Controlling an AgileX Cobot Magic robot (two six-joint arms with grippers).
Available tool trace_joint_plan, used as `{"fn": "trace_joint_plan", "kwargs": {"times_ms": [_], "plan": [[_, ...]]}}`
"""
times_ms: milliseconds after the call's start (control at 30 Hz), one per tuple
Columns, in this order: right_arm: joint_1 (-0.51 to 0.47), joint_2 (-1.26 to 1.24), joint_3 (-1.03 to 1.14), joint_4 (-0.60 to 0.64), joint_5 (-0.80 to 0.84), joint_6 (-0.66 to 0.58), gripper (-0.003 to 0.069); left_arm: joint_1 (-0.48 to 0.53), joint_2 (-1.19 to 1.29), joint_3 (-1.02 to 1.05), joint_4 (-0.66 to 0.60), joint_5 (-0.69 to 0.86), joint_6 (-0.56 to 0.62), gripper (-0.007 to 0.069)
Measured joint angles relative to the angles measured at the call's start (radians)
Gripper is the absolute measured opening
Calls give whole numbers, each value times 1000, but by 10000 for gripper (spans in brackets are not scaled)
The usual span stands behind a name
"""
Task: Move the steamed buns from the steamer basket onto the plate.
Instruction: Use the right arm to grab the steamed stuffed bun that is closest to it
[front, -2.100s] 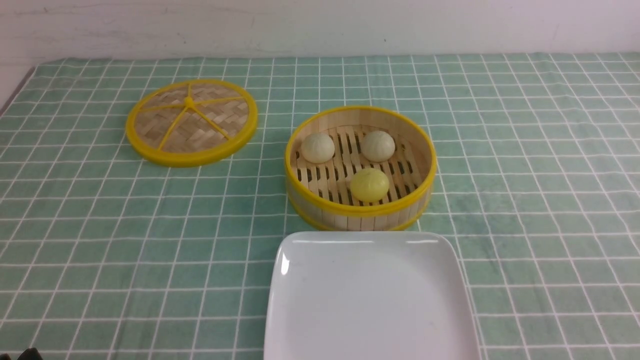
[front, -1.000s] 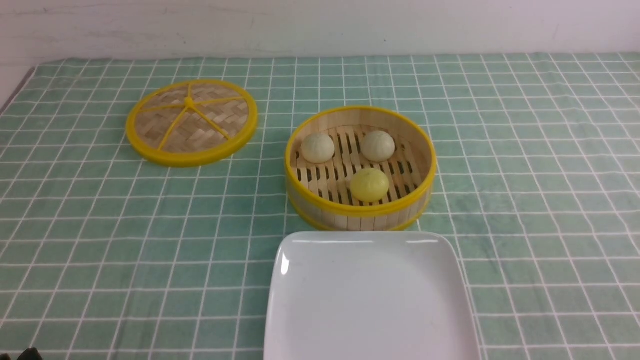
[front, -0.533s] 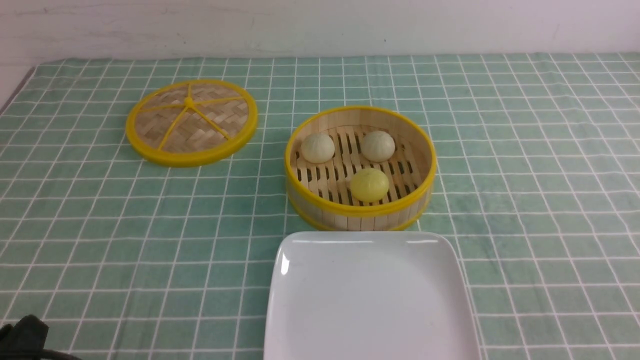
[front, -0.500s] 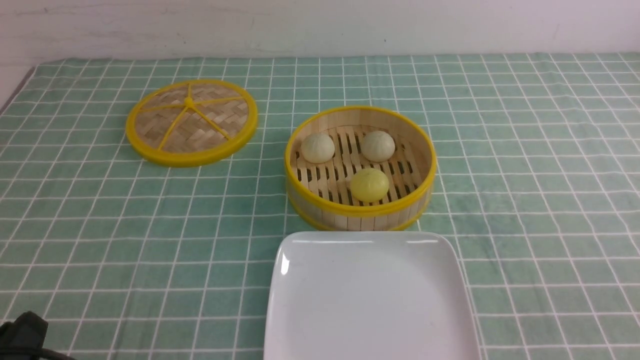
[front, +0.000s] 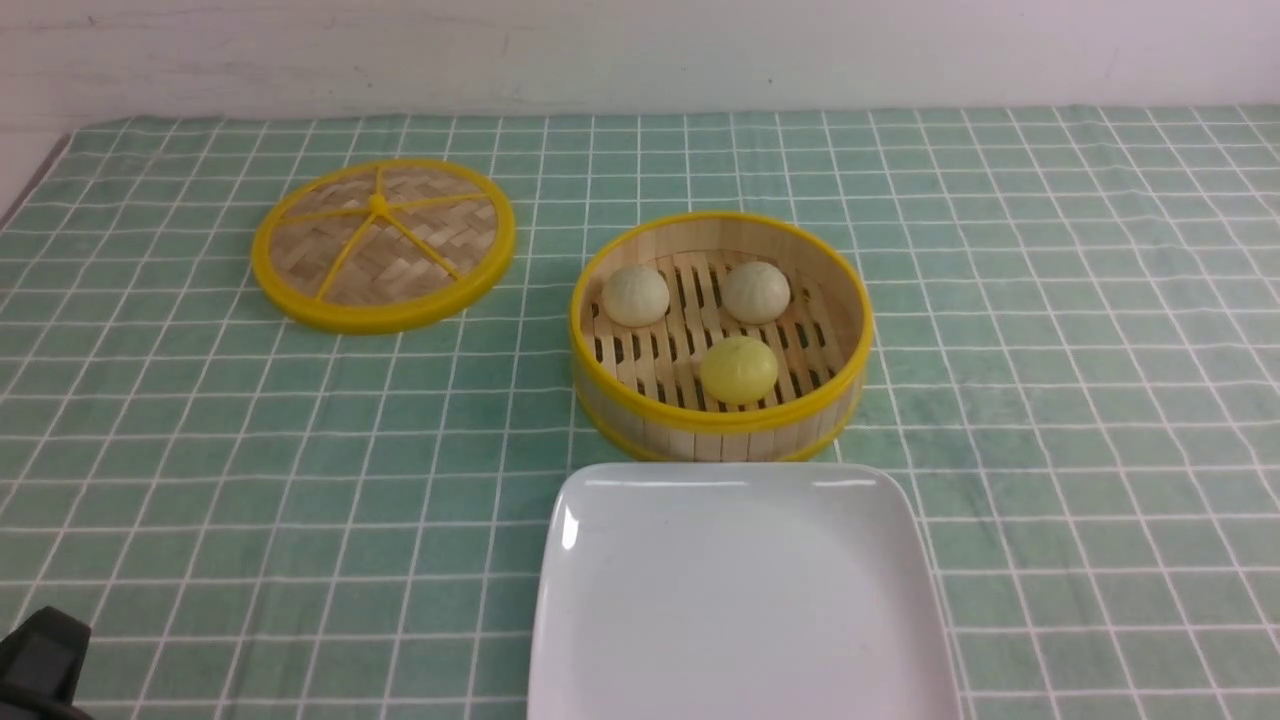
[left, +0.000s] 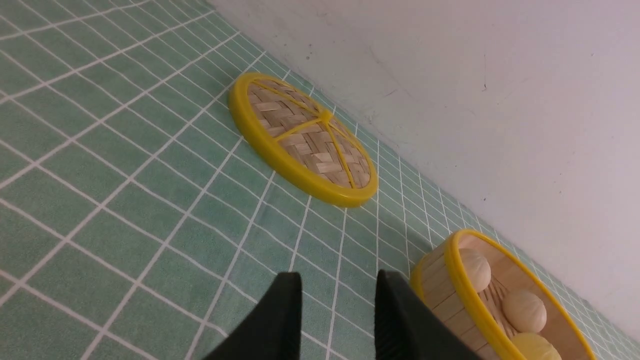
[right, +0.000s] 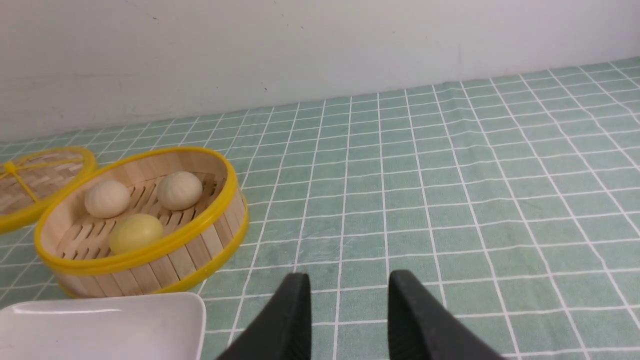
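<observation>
The left gripper (left: 337, 310) and right gripper (right: 345, 310) are held apart and empty, well above the cloth. No transfer is begun. One yellow bun (front: 739, 369) and two off-white buns (front: 636, 295) lie in the one steamer basket (front: 720, 425), just beside the one bare plate (front: 740, 600). A reach over the basket's rim is called for next.

White wall (front: 640, 45) bhd table w/ green checked cloth (front: 1050, 330).

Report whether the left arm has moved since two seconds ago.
Yes. The left arm has risen farther into the front view's lower left corner, covering more of the checked cloth, while the plate stayed put.
</observation>
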Motion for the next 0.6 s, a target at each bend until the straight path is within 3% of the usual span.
{"fn": "trace_joint_plan", "kwargs": {"times_ms": [367, 600], "plan": [[0, 0, 0, 0, 6, 0, 240, 0, 0, 0, 1, 54, 64, 246], [0, 0, 0, 34, 70, -6, 240, 0, 0, 1, 1, 20, 134, 326]]}}
